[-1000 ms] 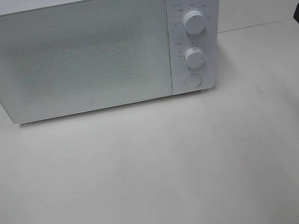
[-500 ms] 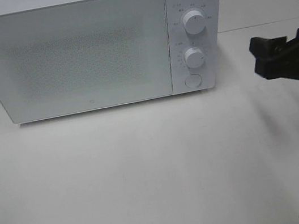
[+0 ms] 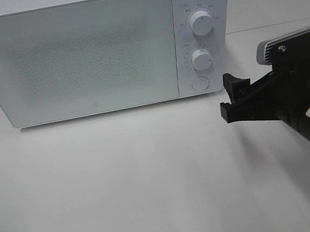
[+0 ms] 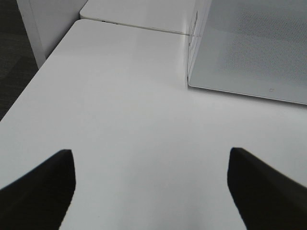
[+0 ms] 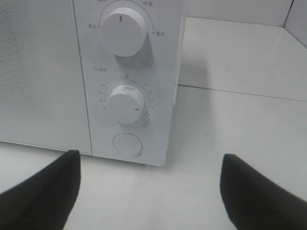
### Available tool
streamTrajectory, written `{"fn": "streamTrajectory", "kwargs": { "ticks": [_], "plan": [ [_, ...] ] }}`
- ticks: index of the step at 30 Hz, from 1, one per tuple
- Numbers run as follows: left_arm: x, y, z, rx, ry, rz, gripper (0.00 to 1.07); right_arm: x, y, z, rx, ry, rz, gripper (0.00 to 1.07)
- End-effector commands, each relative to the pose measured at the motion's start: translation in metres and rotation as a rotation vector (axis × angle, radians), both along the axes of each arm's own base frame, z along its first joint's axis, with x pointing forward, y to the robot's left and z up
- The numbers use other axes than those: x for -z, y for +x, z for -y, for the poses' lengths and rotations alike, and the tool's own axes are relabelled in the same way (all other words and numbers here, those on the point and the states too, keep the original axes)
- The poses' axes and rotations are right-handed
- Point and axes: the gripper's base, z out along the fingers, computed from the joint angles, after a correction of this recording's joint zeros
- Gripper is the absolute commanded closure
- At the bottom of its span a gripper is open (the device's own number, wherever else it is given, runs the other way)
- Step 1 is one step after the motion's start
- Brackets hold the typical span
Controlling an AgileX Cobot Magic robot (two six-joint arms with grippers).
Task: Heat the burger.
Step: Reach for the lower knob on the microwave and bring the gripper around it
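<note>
- Worktop [image 3: 125,186]: white and glossy; its near part lies bare in the exterior high view
- Left tool [image 4: 147,158]: seen only in the left wrist view; two dark fingers [image 4: 41,187] stand wide apart over the worktop with nothing between them; the microwave's left front corner lies ahead of it, well apart
- Right tool [image 3: 227,98]: black; enters from the right side of the exterior high view; jaws wide and holding nothing; it hangs above the worktop just in front of the microwave's lower right corner, apart from the casing
- Microwave [image 3: 74,58]: white; stands at the back of the worktop; door [image 3: 67,56] shut, its speckled panel showing nothing of the inside
- Control strip, right of the door: upper knob [image 5: 123,32], lower knob [image 5: 125,104] and round button [image 5: 127,143], top to bottom; the right tool faces the button and lower knob
- Burger: shows in no view; its place cannot be told
</note>
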Motion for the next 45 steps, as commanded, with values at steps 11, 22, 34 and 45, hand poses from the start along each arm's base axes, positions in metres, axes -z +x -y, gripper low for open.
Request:
{"fn": "streamTrajectory", "kwargs": {
  "ticks": [11, 22, 34, 45],
  "plan": [
    [0.001, -0.003, 0.001, -0.004, -0.008, 0.024, 0.25, -0.008, 0.009, -0.016, 0.098, 0.062, 0.047, 0.33],
    [0.001, -0.003, 0.001, -0.004, -0.008, 0.024, 0.25, -0.004, 0.023, -0.028, 0.104, 0.057, 0.077, 0.33],
    [0.001, -0.003, 0.001, -0.004, -0.008, 0.024, 0.25, 0.011, 0.042, -0.049, 0.08, 0.04, 0.066, 0.33],
    [0.001, -0.003, 0.001, -0.004, -0.008, 0.024, 0.25, 0.018, 0.06, -0.063, 0.066, 0.007, 0.061, 0.33]
  ]
}}
